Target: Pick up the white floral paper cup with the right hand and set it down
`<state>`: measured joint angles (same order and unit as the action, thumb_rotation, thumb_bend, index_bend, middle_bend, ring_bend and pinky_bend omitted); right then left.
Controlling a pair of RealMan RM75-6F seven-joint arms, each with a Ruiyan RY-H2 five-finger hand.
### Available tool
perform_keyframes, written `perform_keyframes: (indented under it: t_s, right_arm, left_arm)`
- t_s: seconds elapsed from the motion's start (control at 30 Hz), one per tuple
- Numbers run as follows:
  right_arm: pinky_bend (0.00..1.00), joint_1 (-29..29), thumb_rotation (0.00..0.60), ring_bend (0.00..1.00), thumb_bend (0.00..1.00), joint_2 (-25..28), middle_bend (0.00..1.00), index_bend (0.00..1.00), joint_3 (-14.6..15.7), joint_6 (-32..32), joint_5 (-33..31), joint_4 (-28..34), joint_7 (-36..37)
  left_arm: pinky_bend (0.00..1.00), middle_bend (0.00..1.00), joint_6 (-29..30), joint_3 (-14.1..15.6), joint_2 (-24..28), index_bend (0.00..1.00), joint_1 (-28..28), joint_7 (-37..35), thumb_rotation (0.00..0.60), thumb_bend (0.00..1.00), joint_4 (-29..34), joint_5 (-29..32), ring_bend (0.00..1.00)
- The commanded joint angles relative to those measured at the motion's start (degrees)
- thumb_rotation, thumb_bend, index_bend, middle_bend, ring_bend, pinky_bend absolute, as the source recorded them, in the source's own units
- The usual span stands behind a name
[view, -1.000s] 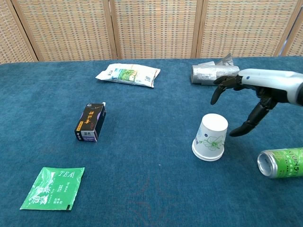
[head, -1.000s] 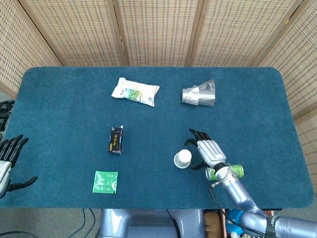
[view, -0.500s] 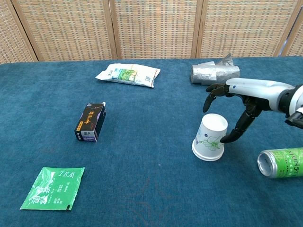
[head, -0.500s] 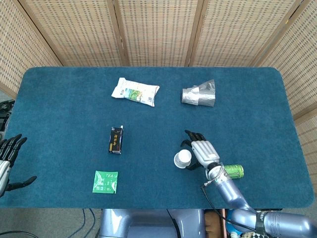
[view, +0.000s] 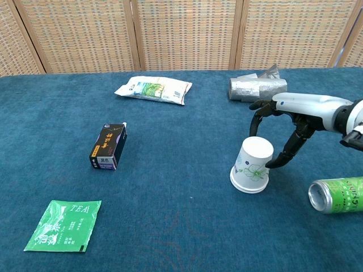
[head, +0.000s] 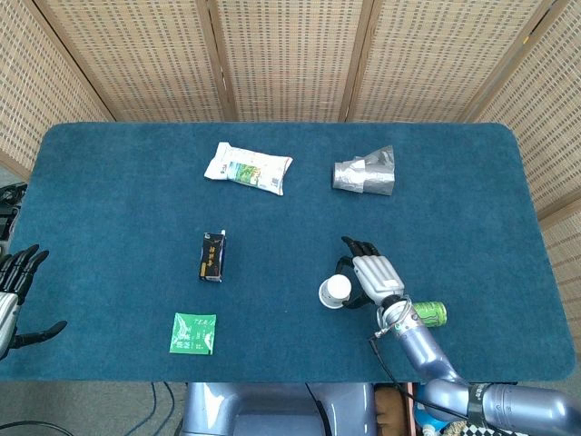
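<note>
Right hand [view: 286,122] closing in on cup [view: 253,164], no lift yet.
Over the last second the hand has slid in from the right: the fingers [view: 260,107] now arch over the far side and the thumb tip sits at the cup's right wall, touching or just short of it, cannot tell. Fingers curved but apart, not clamped, so the grasp looks about to close. Cup [head: 334,291] stands upside down on the table [head: 109,182] near the front edge, right of centre, unmoved: white, green floral print, wide rim down. Left hand [head: 16,286] sits open at the left edge.
</note>
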<state>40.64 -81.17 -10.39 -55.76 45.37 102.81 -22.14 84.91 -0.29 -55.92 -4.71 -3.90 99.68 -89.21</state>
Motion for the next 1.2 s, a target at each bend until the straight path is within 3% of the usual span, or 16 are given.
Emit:
perform_keyframes:
  t_s: [0.03,1.2]
  right_arm:
    - [0.00,0.1,0.600,0.00,0.32,0.1,0.00,0.44,0.1,0.0,0.0,-0.1,0.2]
    - [0.00,-0.6,0.600,0.00,0.34,2.7,0.00,0.45,0.2,-2.0,5.6,4.4,5.3]
  left_arm:
    - [0.00,0.00,0.1,0.0,0.0,0.00,0.0,0.0,0.600,0.00,0.0,0.1,0.00]
    - [0.00,0.00,-0.2,0.1,0.0,0.00,0.0,0.4,0.600,0.00,0.3,0.1,0.00]
